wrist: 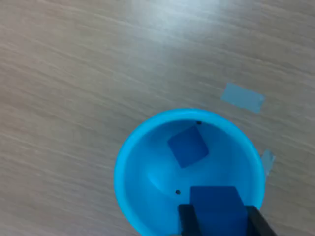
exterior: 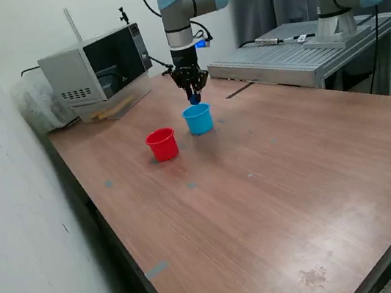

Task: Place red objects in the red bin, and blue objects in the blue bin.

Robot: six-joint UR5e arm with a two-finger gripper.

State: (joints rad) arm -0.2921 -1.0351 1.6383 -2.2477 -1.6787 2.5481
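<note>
Exterior cam: off the arm, raised, looking down and across the counter (exterior: 278,200) from near one corner; wide shot, takes in most of the top, the wall along one long edge and the arm's lower half at the far edge. Wrist cam: on the arm, facing straight down, very close, frame filled by the blue bin (wrist: 142,196) and the bare wood around it, pincer (wrist: 219,221) tips at the frame edge. Overlap: only the blue bin (exterior: 198,119) with the pincer (exterior: 194,99) above it, and the small patch of counter beside it.
</note>
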